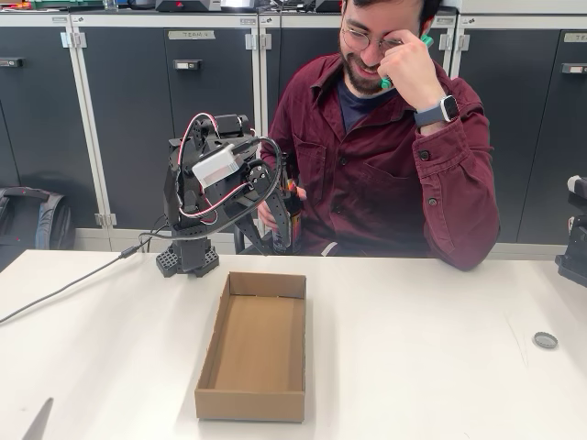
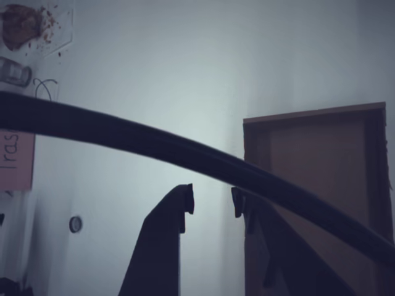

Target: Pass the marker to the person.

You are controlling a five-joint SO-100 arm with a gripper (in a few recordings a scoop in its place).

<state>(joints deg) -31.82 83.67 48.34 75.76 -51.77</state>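
Now the marker sits in the person's raised hand behind the bench's far edge, and the fingers hang apart holding nothing, so the arm should fold home slowly, clear of the box.
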